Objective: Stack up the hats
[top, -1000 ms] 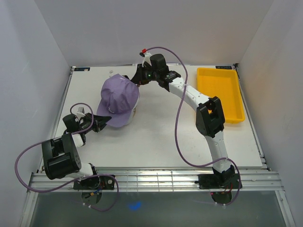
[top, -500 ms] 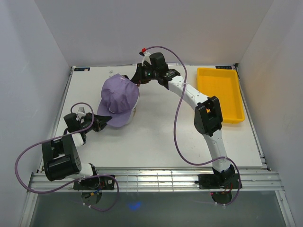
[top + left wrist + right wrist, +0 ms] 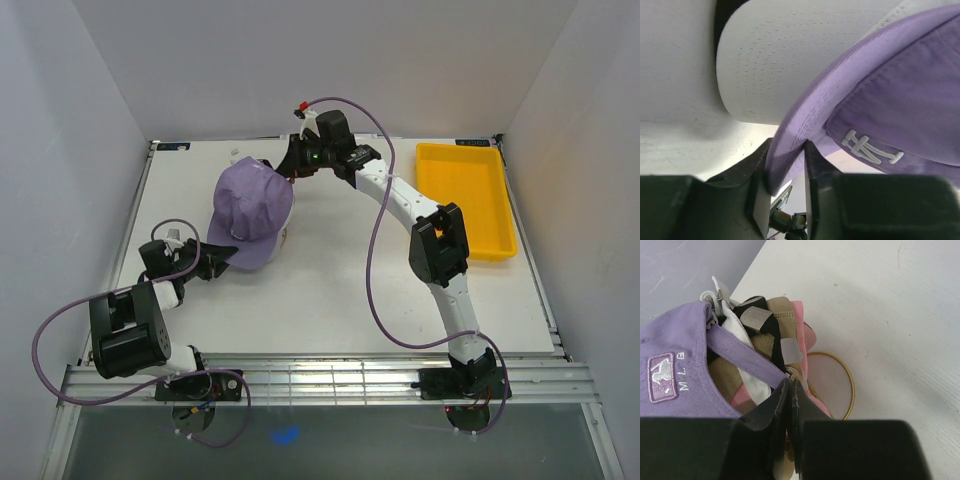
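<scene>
From above, only the purple cap (image 3: 252,205) is plainly seen, over the other caps and well apart from the yellow tray (image 3: 465,195). At its rear, the right wrist view shows the straps of a white cap (image 3: 740,337), black cap (image 3: 771,332), tan cap (image 3: 782,310) and pink cap (image 3: 800,320) bunched beneath it. The left wrist view shows a white brim under the purple brim.

The left claw (image 3: 785,160) is opening around the purple brim's edge. The right claw (image 3: 790,390) is pressed almost shut at the purple cap's rear, its back strap running between the fingers.

Compared with a second ago, little is changed: both claws are kept at the purple cap, and the right elbow is shifted slightly toward it.
</scene>
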